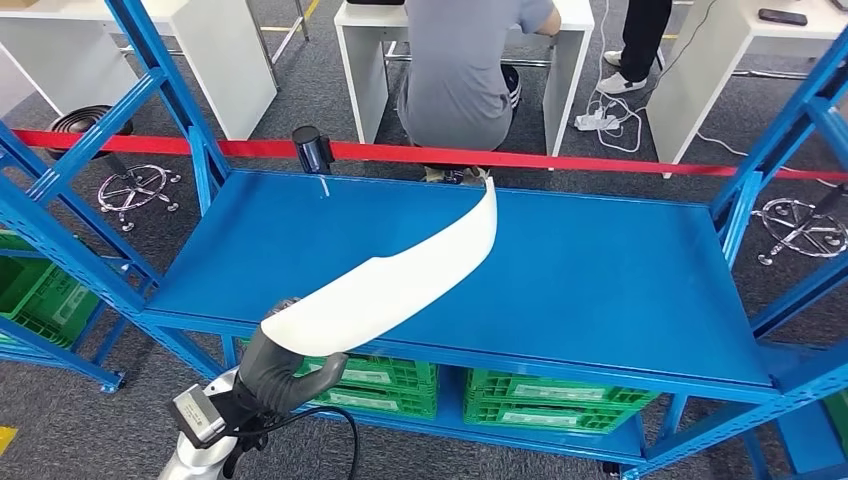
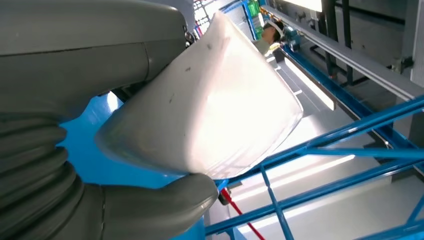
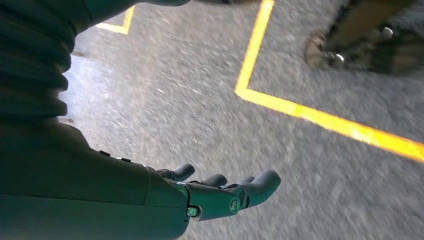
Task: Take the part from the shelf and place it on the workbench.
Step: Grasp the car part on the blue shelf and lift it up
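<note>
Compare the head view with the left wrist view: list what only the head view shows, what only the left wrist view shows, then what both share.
Head view only: the whole long white part reaching out over the blue workbench top, green crates beneath it, the red barrier tape, and a seated person behind.

Left wrist view only: a close look at the part's wide end pressed between the left robot hand's grey thumb and its cover.

Both: the left robot hand holding the part, and the blue frame.

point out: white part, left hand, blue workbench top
white part (image 1: pixel 400 280), head view, middle of its curved body.
left hand (image 1: pixel 285 375), head view, dark fingers gripping the part's near end.
blue workbench top (image 1: pixel 600 270), head view, bare surface right of the part.
</note>
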`<state>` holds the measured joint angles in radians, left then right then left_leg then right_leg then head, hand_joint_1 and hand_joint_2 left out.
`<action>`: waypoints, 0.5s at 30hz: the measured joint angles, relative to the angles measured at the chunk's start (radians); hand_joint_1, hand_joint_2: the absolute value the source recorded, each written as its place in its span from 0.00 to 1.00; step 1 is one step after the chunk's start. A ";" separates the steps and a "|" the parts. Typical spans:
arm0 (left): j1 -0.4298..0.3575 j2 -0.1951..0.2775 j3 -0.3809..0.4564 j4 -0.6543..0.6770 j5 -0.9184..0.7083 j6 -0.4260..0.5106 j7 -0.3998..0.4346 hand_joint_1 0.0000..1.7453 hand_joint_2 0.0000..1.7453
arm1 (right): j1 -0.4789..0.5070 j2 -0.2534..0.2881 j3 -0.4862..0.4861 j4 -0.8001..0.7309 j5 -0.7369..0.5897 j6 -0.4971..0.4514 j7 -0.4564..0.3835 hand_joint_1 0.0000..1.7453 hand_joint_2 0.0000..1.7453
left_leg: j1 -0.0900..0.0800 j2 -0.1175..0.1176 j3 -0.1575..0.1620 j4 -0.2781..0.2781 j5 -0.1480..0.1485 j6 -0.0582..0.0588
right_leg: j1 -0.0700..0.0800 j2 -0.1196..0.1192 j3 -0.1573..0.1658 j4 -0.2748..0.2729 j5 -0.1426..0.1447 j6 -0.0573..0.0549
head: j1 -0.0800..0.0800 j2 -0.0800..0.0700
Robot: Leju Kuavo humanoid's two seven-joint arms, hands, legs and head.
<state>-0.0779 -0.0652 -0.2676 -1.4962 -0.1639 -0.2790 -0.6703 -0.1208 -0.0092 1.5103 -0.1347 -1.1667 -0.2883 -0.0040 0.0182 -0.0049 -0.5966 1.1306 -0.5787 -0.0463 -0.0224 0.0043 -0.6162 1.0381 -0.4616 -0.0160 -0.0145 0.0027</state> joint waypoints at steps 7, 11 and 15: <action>-0.014 0.000 -0.006 0.027 0.003 -0.002 -0.002 1.00 1.00 | 0.001 0.000 0.000 0.000 0.001 -0.007 0.001 0.00 1.00 | -0.009 0.002 0.086 -0.037 -0.014 0.020 | 0.012 -0.002 -0.051 0.000 0.047 0.001 | -0.017 0.000; -0.019 -0.001 -0.007 0.027 0.010 0.002 -0.004 1.00 1.00 | 0.002 0.000 -0.001 0.000 -0.013 -0.030 -0.008 0.00 1.00 | -0.024 0.001 0.120 -0.124 0.024 0.042 | 0.008 -0.003 -0.055 -0.009 0.078 0.028 | -0.018 0.000; -0.015 -0.007 -0.007 0.025 0.014 0.009 -0.004 1.00 1.00 | 0.004 0.000 -0.001 0.000 -0.007 -0.060 -0.033 0.00 1.00 | -0.017 0.008 0.085 -0.135 0.073 0.069 | 0.004 -0.002 -0.087 0.069 -0.014 0.046 | -0.012 0.000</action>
<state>-0.0932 -0.0721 -0.2747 -1.4716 -0.1502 -0.2702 -0.6744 -0.1169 -0.0087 1.5091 -0.1347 -1.1741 -0.3478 -0.0368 0.0016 0.0028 -0.5121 0.9956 -0.5058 0.0229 -0.0185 0.0026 -0.7036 1.1070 -0.4758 0.0299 -0.0260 0.0027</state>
